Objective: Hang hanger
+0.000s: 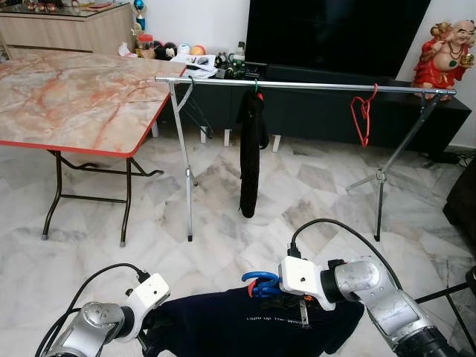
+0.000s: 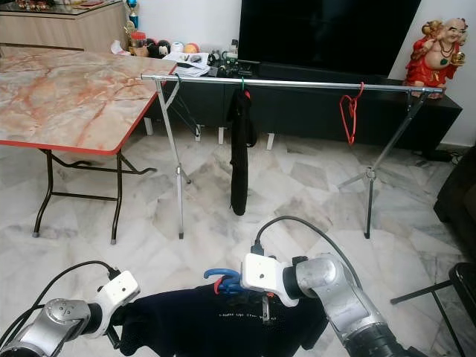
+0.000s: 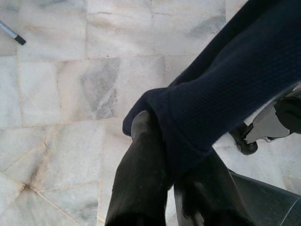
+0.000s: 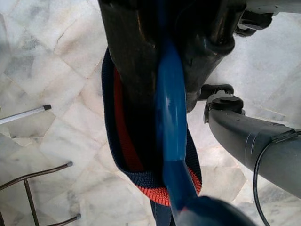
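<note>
**Dark shirt on a blue hanger held still, away from the clothes rail**

The right end effector [image 4: 155, 94] is clenched on the glossy blue plastic hanger [image 1: 260, 283], gripped just below its curved hook, so that the hook is left free above the fingers for catching the rail. The navy knitted shirt with a red-lined collar [image 2: 216, 323] is draped over the hanger; its ribbed collar is seen wrapped around the right end effector's fingers. The left end effector [image 3: 162, 162] is clamped on a fold of the shirt's sleeve, apparently so that the soft, limp cloth is kept spread and clear of the pale marble floor tiles [image 3: 56, 89].

Well ahead of both end effectors stands the thin silver metal clothes rail on splayed legs [image 1: 312, 86]. From it hang 1 long black garment [image 1: 251, 149] and 1 empty red wire hanger [image 1: 362, 115]; the bare stretch between these 2 seems the likeliest landing spot.
</note>
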